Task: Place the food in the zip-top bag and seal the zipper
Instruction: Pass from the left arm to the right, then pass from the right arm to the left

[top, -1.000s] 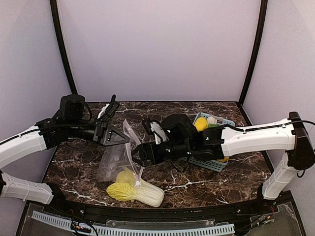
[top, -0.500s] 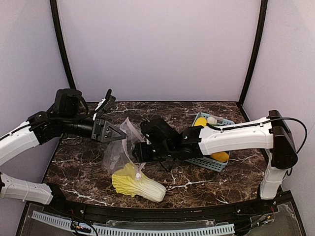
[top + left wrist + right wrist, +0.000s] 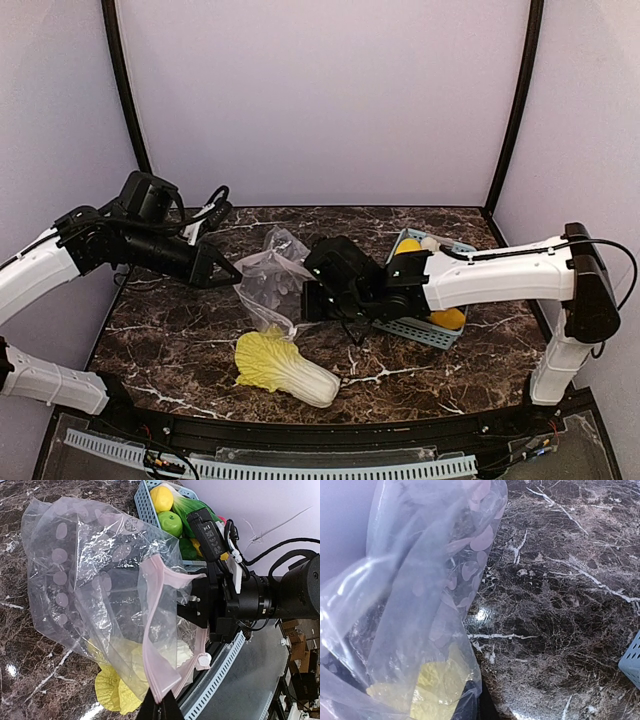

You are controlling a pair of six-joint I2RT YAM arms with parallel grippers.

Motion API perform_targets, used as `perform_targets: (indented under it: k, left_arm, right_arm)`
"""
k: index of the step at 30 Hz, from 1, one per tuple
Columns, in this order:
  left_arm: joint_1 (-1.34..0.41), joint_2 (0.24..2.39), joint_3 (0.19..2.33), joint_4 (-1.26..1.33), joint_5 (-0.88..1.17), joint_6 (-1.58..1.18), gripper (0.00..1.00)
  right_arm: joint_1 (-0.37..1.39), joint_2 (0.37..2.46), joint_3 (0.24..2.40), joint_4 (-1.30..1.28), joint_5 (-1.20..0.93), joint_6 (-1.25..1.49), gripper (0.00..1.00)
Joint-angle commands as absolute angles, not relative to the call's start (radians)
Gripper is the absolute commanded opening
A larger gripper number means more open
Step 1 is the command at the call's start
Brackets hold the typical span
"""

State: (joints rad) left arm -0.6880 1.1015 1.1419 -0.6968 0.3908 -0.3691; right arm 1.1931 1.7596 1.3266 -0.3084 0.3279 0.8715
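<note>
The clear dotted zip-top bag (image 3: pixel 268 280) hangs crumpled above the table between both grippers. My left gripper (image 3: pixel 160 703) is shut on one lip of the pinkish zipper (image 3: pixel 155 645). On the bag's right side my right gripper (image 3: pixel 306 300) is shut on the plastic, which drapes over its dark fingertip (image 3: pixel 472 700). The pale yellow napa cabbage (image 3: pixel 283 367) lies on the marble under the bag, outside it, and shows through the plastic (image 3: pixel 432 690). A lemon (image 3: pixel 161 497) and a green apple (image 3: pixel 171 523) sit in the basket. So does an orange-yellow pepper (image 3: pixel 447 319).
The light-blue slotted basket (image 3: pixel 428 330) stands at the right under my right forearm, with green leafy produce among the food. The dark marble table (image 3: pixel 170 340) ends at a black front rail, and purple walls close in the back and sides.
My left gripper has gone from open to shut on the bag. Both arms have raised the bag off the cabbage and shifted it right and back. The cabbage stays on the table.
</note>
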Motion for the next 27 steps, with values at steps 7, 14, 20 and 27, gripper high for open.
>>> perform_targets:
  k: [7, 14, 20, 27]
  left_arm:
    - [-0.731, 1.1, 1.05, -0.523, 0.389, -0.501, 0.47]
    - [-0.761, 1.054, 0.977, -0.421, 0.387, -0.564, 0.77]
    - [-0.762, 1.061, 0.947, -0.398, 0.316, -0.602, 0.8]
    - [-0.762, 1.084, 0.947, -0.337, 0.239, -0.637, 0.59]
  right_arm:
    - [1.212, 1.819, 1.492, -0.357, 0.448, 0.848, 0.0]
    - [1.212, 1.853, 1.552, -0.39, 0.496, 0.857, 0.0]
    - [1.213, 1.865, 1.575, -0.388, 0.491, 0.853, 0.0]
    - [1.214, 1.856, 1.557, -0.362, 0.468, 0.862, 0.0]
